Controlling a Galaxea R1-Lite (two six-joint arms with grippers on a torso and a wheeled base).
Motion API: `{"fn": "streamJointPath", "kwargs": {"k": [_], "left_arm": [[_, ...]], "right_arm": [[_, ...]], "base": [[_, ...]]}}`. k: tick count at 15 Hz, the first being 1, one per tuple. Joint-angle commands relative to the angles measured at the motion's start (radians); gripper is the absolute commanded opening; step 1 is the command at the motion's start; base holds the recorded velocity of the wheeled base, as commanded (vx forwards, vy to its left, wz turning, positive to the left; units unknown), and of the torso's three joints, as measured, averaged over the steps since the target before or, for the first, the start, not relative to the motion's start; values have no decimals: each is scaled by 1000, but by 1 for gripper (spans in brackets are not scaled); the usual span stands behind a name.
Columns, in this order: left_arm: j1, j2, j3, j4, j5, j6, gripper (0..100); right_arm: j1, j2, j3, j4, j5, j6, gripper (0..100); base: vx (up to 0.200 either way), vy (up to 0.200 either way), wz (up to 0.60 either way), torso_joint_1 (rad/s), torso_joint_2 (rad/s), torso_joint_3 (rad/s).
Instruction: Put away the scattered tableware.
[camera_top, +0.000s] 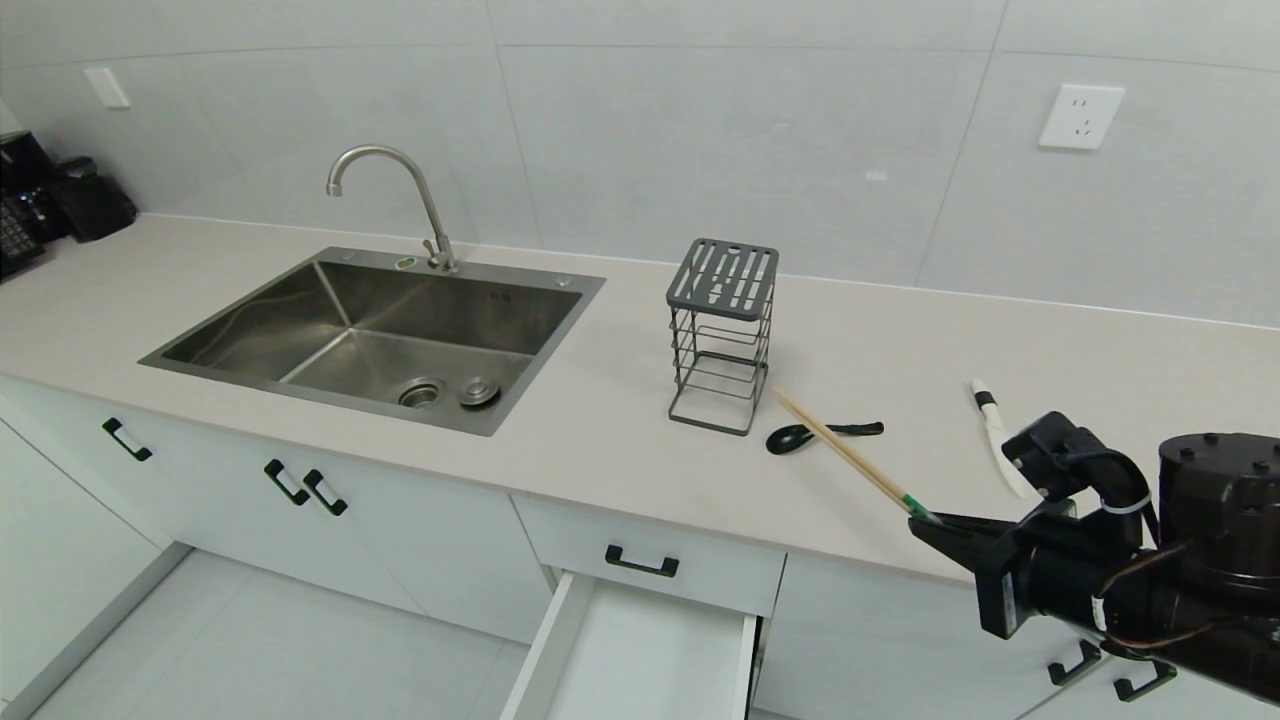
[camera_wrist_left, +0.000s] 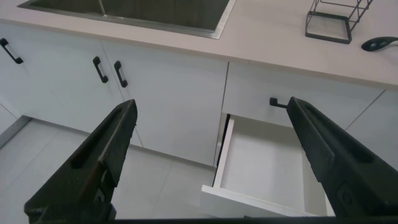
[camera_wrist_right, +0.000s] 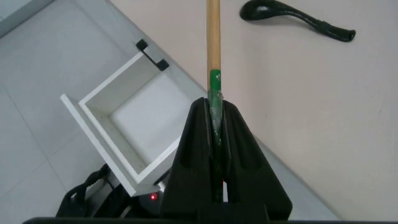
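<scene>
From where I stood by the counter (camera_top: 620, 440), with the open drawer (camera_top: 640, 660) below it, the risk lay at the wire rack (camera_top: 722, 335). Its slots were narrow, and a chopstick (camera_top: 845, 453) gripped only at its green end could swivel, miss, or knock the rack. Its shaft crossed over the black spoon (camera_top: 815, 434) and might sweep it aside.

The right arm hung by the counter's front edge, its right pincer (camera_top: 925, 522) pinching the chopstick; one stick or a pair, I couldn't tell. The left pincer (camera_wrist_left: 211, 102) was spread wide, low before the drawer.
</scene>
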Motion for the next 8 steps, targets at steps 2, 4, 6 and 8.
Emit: {"fn": "streamJointPath", "kwargs": {"k": [2,4,6,8], "left_arm": [[0,1,0,0,0,-1,100],[0,1,0,0,0,-1,100],[0,1,0,0,0,-1,100],[0,1,0,0,0,-1,100]], "right_arm": [[28,-27,-3,0,0,0,0],[54,-38,-8,0,1,0,0],[89,-44,-9,0,1,0,0],[156,-35,-39,12,1,0,0]], "base": [[0,0,0,0,0,0],[0,0,0,0,0,0],[0,0,0,0,0,0],[0,0,0,0,0,0]]}}
